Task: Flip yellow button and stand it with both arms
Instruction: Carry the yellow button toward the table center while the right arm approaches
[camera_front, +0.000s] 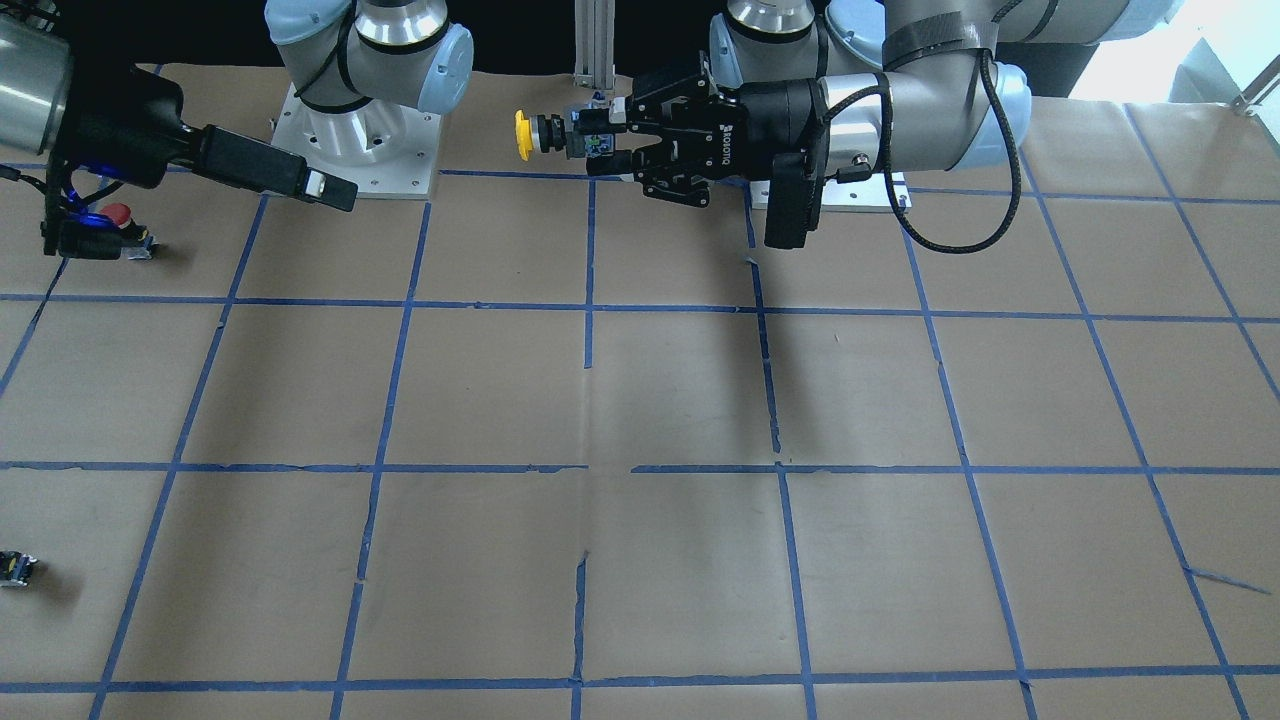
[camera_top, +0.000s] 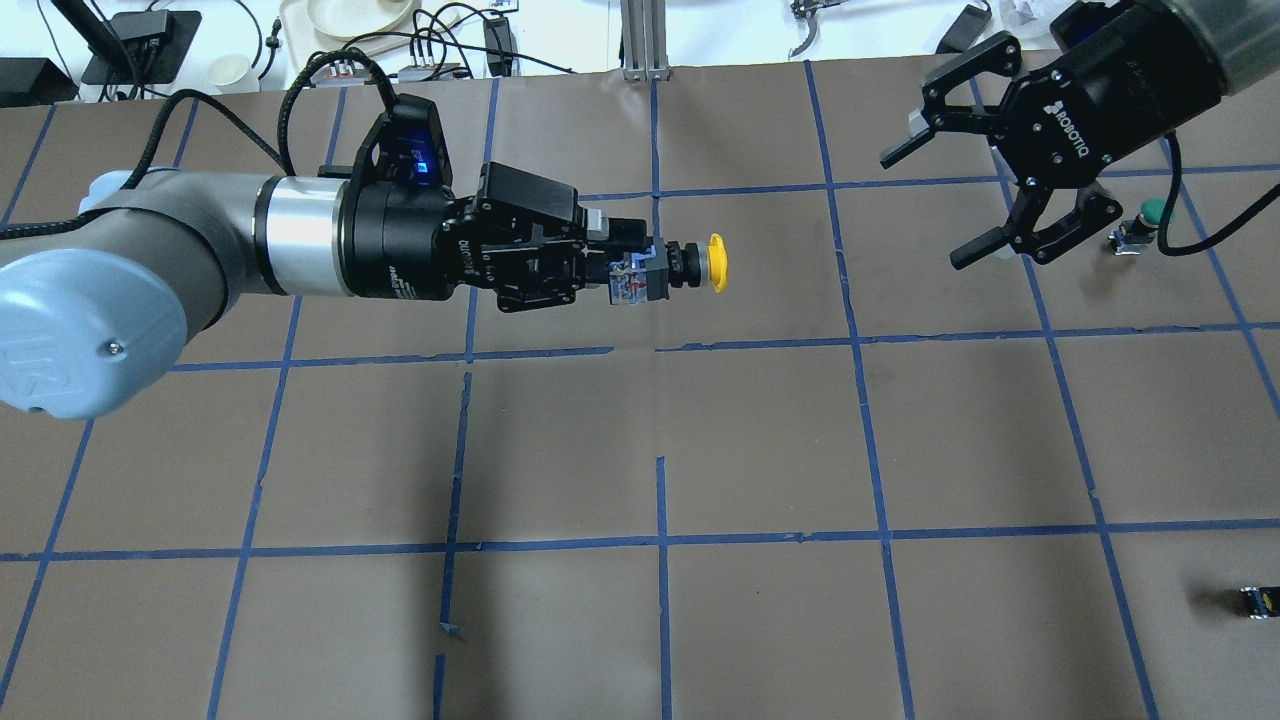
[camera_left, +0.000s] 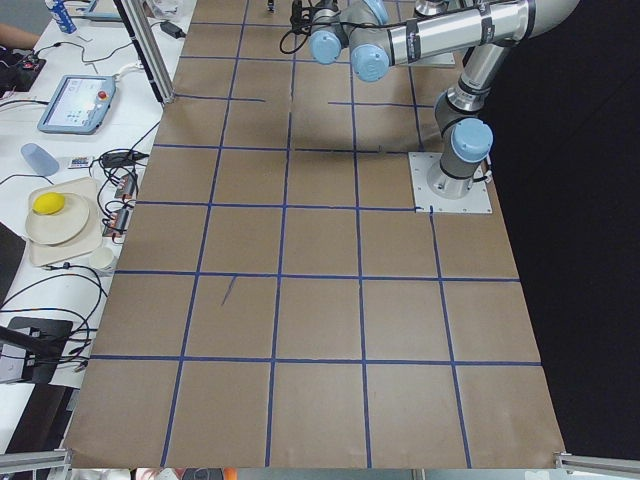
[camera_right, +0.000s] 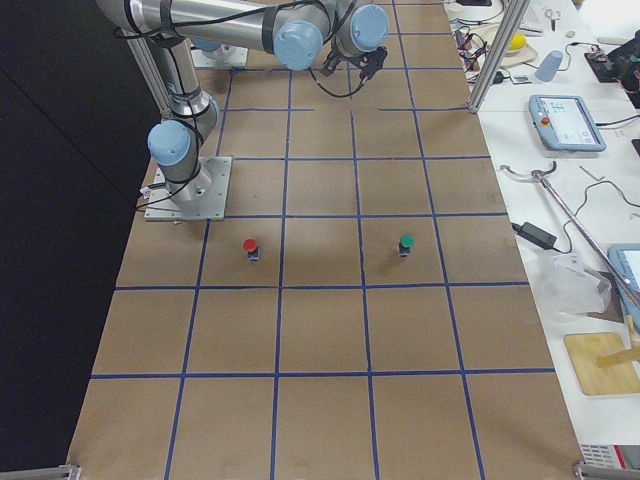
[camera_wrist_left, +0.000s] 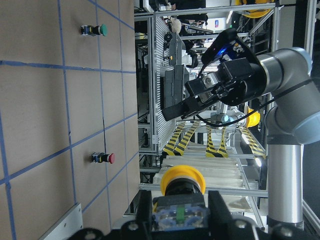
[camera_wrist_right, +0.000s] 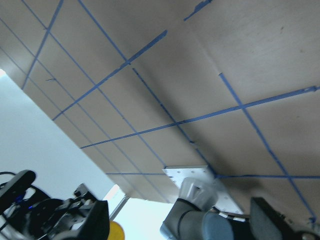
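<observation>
**Ana:** Where is the yellow button (camera_top: 690, 264)?

**Ben:** Just above the middle of the overhead view, up off the table (camera_top: 760, 450). It lies sideways. Its cap points to the right of the frame. The left gripper (camera_top: 625, 262) pinches its grey end.

**Ana:** And the right gripper (camera_top: 935, 205)?

**Ben:** Upper right of the frame, fingers spread wide, nothing in them, well apart from the button.

**Ana:** How does the swap go well?

**Ben:** I think the right one should squeeze the black middle first. Only then should the left let go.
</observation>
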